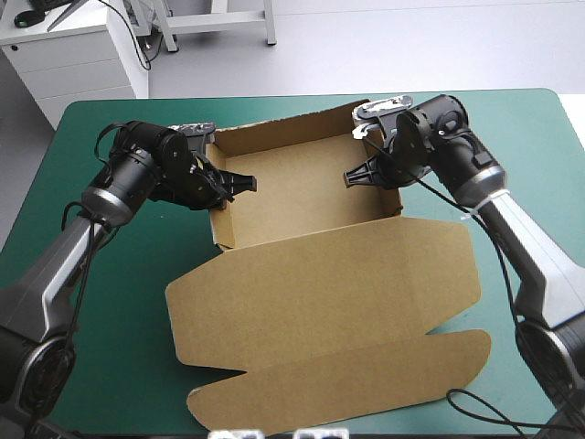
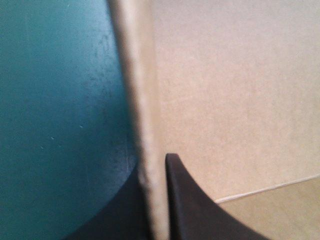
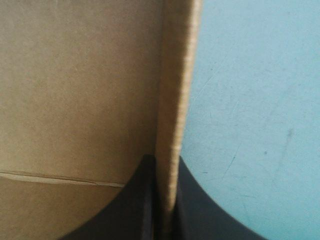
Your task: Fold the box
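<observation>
Sitting mid-table on the teal-green cover (image 1: 110, 302), the brown box (image 1: 302, 215) stands as an open tray, its lid (image 1: 329, 293) flat toward the near edge. The board is judged light and stiff, bending only at its scores, so the wall rims are the best hold. The left gripper (image 1: 242, 186) is clamped on the left side wall (image 2: 137, 100), and the right gripper (image 1: 356, 176) likewise on the right wall (image 3: 175, 100).

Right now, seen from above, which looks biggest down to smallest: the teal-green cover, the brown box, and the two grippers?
1. the teal-green cover
2. the brown box, tray and flat lid together
3. the left gripper and the right gripper: they look about alike, each shut on a side wall, so I won't rank them.
</observation>
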